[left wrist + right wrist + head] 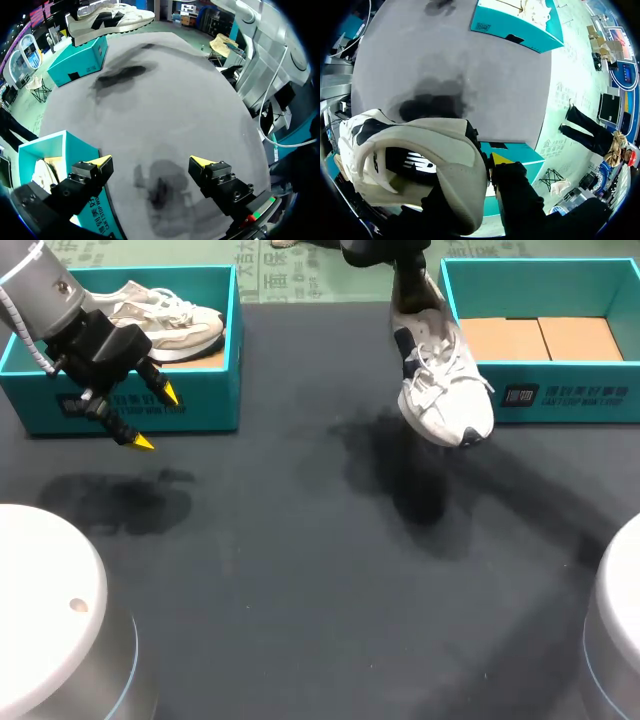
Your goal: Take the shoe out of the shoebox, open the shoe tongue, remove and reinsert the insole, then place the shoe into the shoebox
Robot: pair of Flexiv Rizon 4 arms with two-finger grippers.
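Observation:
A white shoe with navy patches (442, 380) hangs toe-down above the table, just left of the right teal shoebox (560, 395). My right gripper (410, 285) is shut on its heel collar. In the right wrist view one yellow fingertip (499, 160) presses the outside of the heel of the shoe (420, 165); the other finger is hidden inside. My left gripper (157, 418) hovers open in front of the left teal shoebox (215, 400), with nothing between its fingers. In the left wrist view this gripper (151, 161) spans bare table, and the hanging shoe (110, 17) shows far ahead.
A second pale shoe (170, 320) lies in the left shoebox (55, 145). Brown cardboard inserts (545, 338) line the floor of the right shoebox (517, 152). The dark grey tabletop (300, 560) stretches between the boxes. My two white arm bases (45, 620) stand at the near corners.

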